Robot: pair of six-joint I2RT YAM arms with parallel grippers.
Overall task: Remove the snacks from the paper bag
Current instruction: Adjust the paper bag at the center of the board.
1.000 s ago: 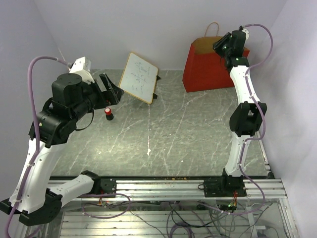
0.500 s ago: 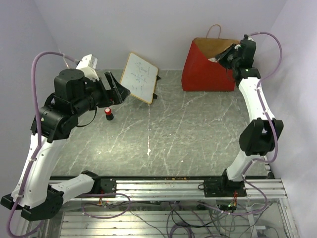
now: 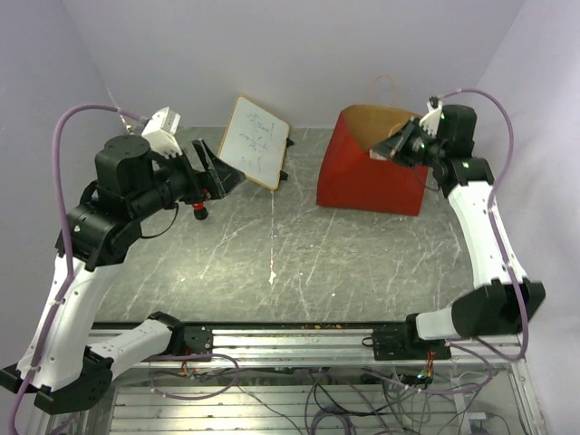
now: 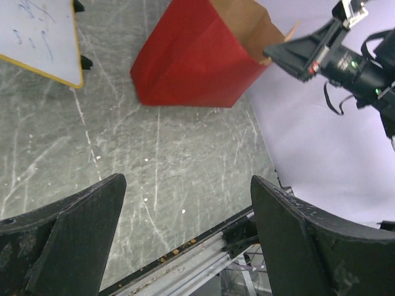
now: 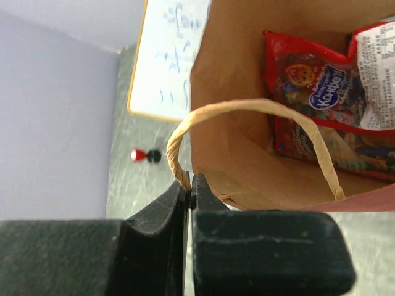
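The paper bag [image 3: 362, 177], red outside and brown inside, stands tilted at the back right of the table. My right gripper [image 3: 388, 149] is shut on its near rim, at the foot of a tan handle [image 5: 247, 111]. In the right wrist view the gripper [image 5: 189, 182] pinches the rim, and the large red candy bag [image 5: 327, 92] lies inside the bag. The small shiny packets are hidden. My left gripper [image 3: 222, 172] is open and empty, raised above the table at the left. In its wrist view [image 4: 185, 203] the bag [image 4: 197, 61] lies far ahead.
A tilted whiteboard [image 3: 256, 141] stands at the back centre-left, also in the left wrist view [image 4: 37, 37]. A small red-and-black marker cap [image 3: 198, 207] stands on the table under my left gripper. The side wall is close on the right.
My right gripper has pulled the bag's rim forward and left, so the bag slid away from the back wall and tilted. My left gripper has shifted slightly right.
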